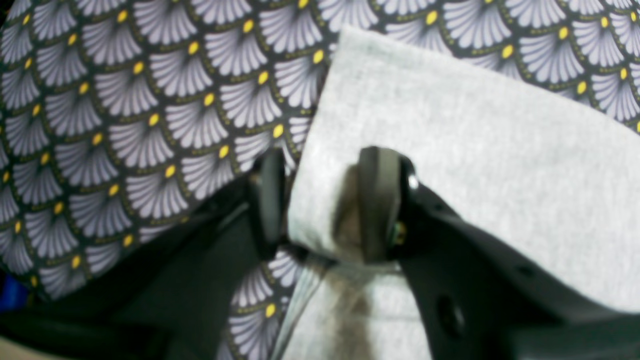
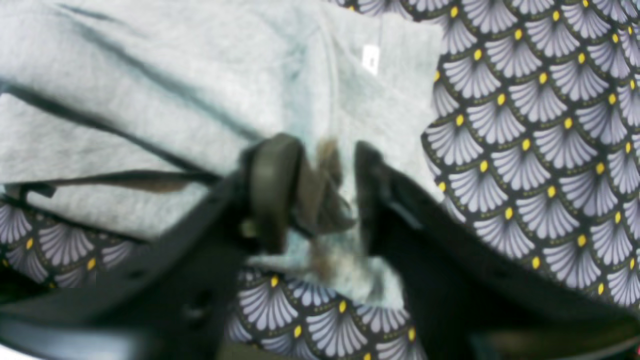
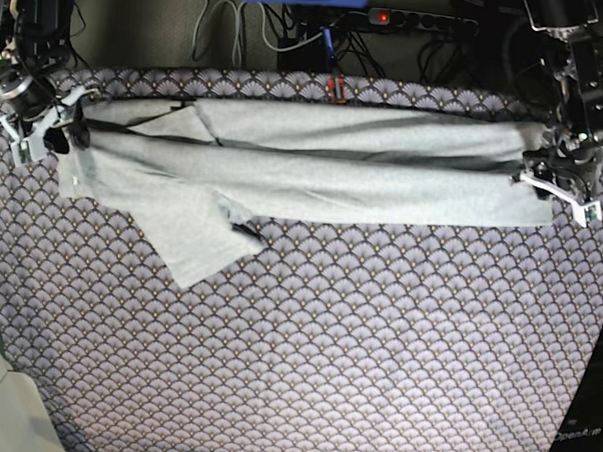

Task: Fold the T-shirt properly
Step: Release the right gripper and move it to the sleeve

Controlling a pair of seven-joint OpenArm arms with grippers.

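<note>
The T-shirt (image 3: 314,177) lies folded lengthwise into a long grey band across the far part of the scallop-patterned tablecloth (image 3: 306,346), one sleeve (image 3: 196,236) spilling out toward the near side.

In the left wrist view, the left gripper (image 1: 325,205) has its jaws parted with a clear gap. A corner of the T-shirt (image 1: 450,165) sits between them, against the right-hand pad, while the other pad stands off it over bare tablecloth (image 1: 125,125). The cloth below the jaws is blurred and partly hidden by the black finger.

In the right wrist view, the right gripper (image 2: 325,195) also stands spread, with a bunched fold of the T-shirt (image 2: 150,90) between the pads. Whether either pad presses it is hard to make out. A small white label (image 2: 370,59) shows beyond the jaws.
</note>
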